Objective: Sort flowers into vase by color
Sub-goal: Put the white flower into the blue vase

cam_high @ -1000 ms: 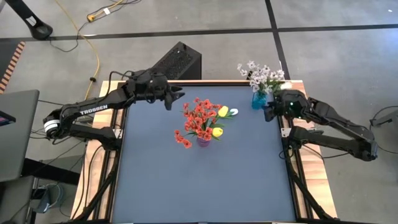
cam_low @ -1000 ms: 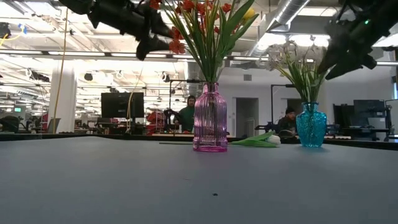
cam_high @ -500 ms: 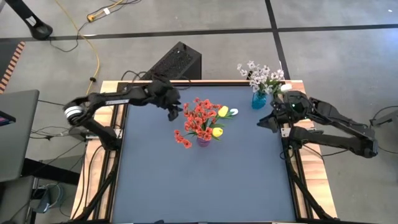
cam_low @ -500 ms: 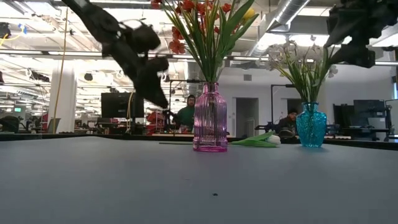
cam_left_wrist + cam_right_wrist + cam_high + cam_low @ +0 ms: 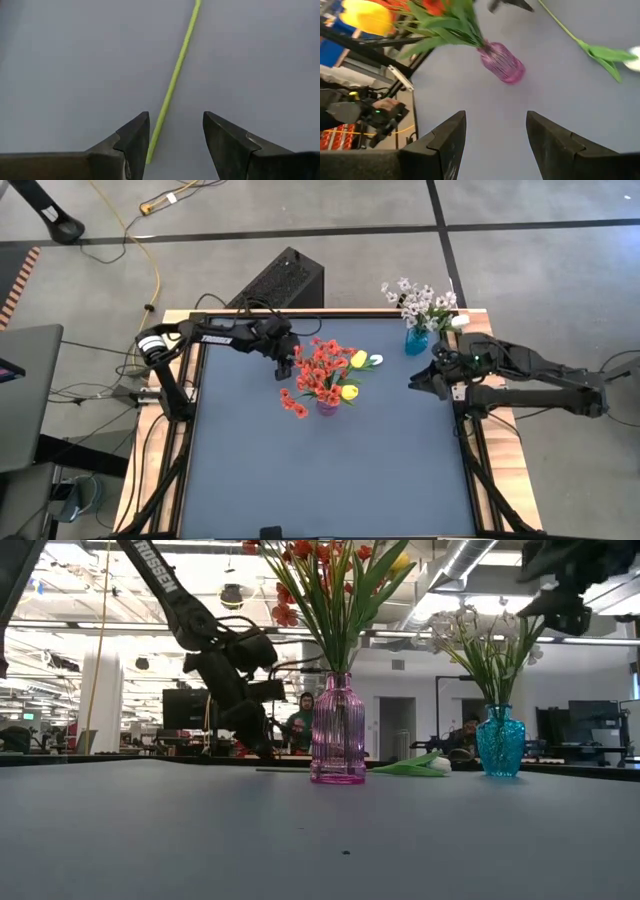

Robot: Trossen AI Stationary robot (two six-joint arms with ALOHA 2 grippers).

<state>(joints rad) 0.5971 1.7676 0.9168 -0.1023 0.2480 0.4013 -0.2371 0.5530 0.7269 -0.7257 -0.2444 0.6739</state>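
Note:
A white tulip (image 5: 375,360) lies flat on the table behind the pink vase (image 5: 338,730). Its thin green stem (image 5: 175,75) runs toward my left gripper (image 5: 284,366). That gripper is open, low over the table, tilted down, and the stem's free end lies between its fingers (image 5: 175,117), close to one of them. The pink vase holds red blossoms (image 5: 318,370) and yellow tulips (image 5: 349,391). The blue vase (image 5: 415,340) holds white-lilac sprays. My right gripper (image 5: 414,383) hangs open and high at the table's right edge, facing the pink vase (image 5: 504,64).
A black box (image 5: 285,278) stands on the floor beyond the table's far edge. The blue vase (image 5: 500,742) is at the far right corner, close to my right arm. The near half of the table (image 5: 330,480) is bare blue surface.
My left gripper has dropped from beside the red blossoms to just over the table behind the pink vase, tipping downward and rolling, and has come to the tulip stem's free end. My right gripper has swung to face the table's middle, away from the blue vase.

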